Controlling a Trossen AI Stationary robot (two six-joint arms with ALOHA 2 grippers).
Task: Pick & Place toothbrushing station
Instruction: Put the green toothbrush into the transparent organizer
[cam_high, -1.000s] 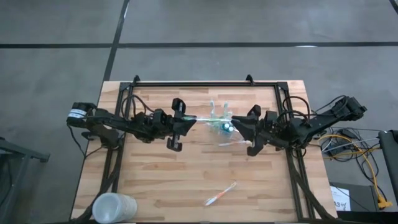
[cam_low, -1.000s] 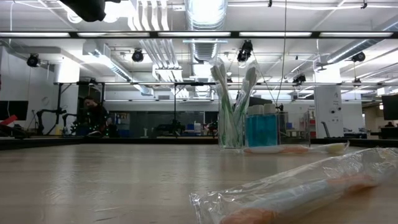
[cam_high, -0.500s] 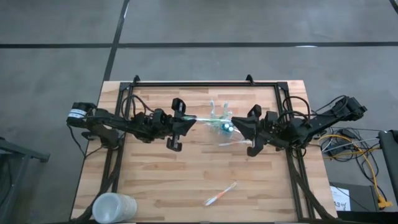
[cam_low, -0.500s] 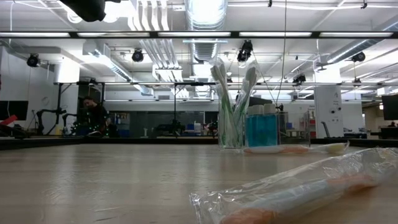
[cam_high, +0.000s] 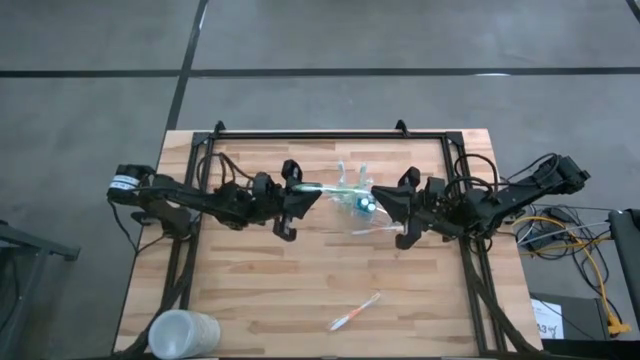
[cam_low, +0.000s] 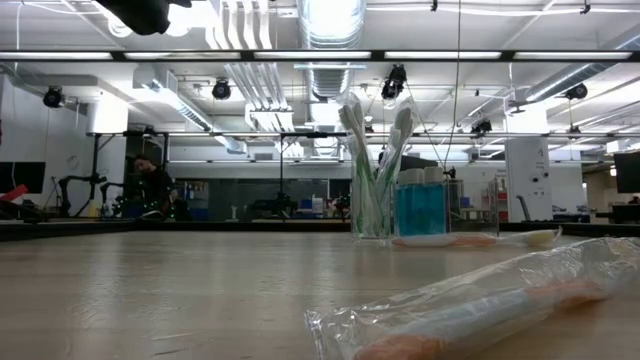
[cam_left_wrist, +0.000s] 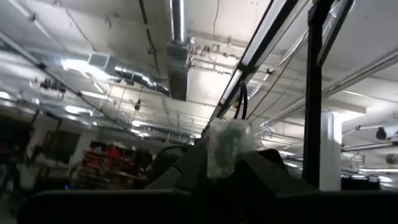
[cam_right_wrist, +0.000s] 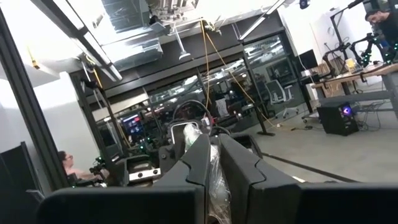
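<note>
The toothbrushing station (cam_low: 385, 215), a small clear plastic holder, is standing mid-worktop (cam_high: 260, 290), carrying green toothbrushes and two blue tubes (cam_low: 420, 208). The left tool (cam_high: 297, 198) has let go of one wrapped green toothbrush (cam_high: 328, 187) reaching toward the holder; the right tool (cam_high: 402, 212) is clamping narrowly on its clear wrapper (cam_right_wrist: 214, 180). One wrapped orange toothbrush (cam_high: 355, 311) and one frosted white cup (cam_high: 183, 334) are lying apart nearby.

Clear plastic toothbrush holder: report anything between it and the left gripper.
Only the plastic-wrapped green toothbrush held by the right gripper spans the gap to the clear plastic toothbrush holder; nothing else shows.
</note>
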